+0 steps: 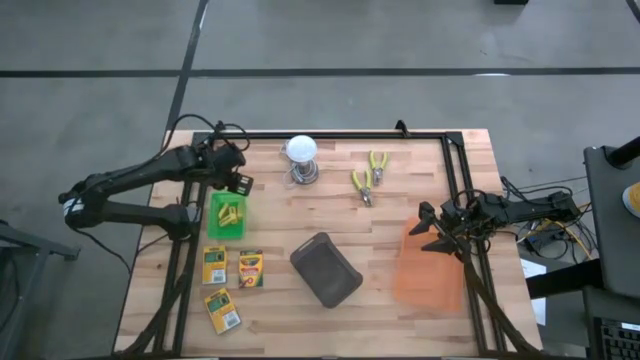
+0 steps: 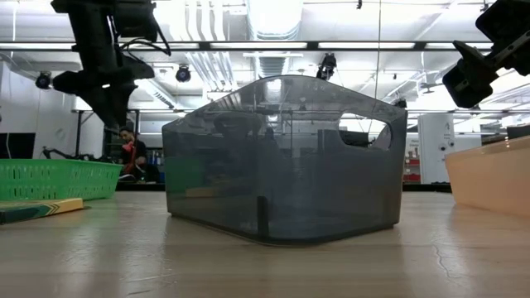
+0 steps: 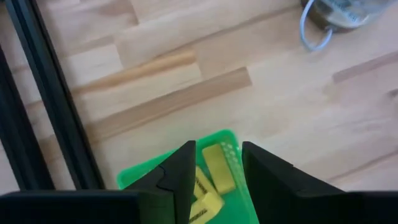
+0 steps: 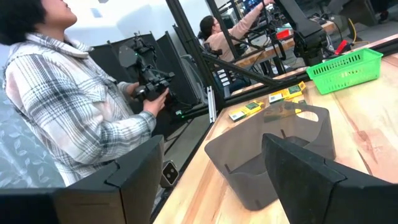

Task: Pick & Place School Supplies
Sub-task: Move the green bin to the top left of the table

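Note:
Three green-and-yellow crayon boxes [image 1: 215,265] [image 1: 250,268] [image 1: 223,310] lie flat on the table near its left near corner. Several short yellow pieces [image 1: 230,213] lie in a small green basket [image 1: 212,200]. My left gripper [image 1: 237,180] hovers open just over the basket's far edge. In the left wrist view, my left gripper [image 3: 217,149] shows the yellow pieces [image 3: 217,169] and the green basket [image 3: 140,175] between its fingers, untouched. My right gripper [image 1: 430,228] waits open over the orange bin [image 1: 430,270]; in its wrist view my right gripper [image 4: 211,146] is wide apart.
A dark grey bin [image 1: 325,268] stands mid-table and fills the low view's middle. A white bulb on a metal base [image 1: 302,158] and yellow-handled pliers [image 1: 368,175] lie toward the far edge. A person in a plaid shirt [image 4: 81,106] stands beside the table.

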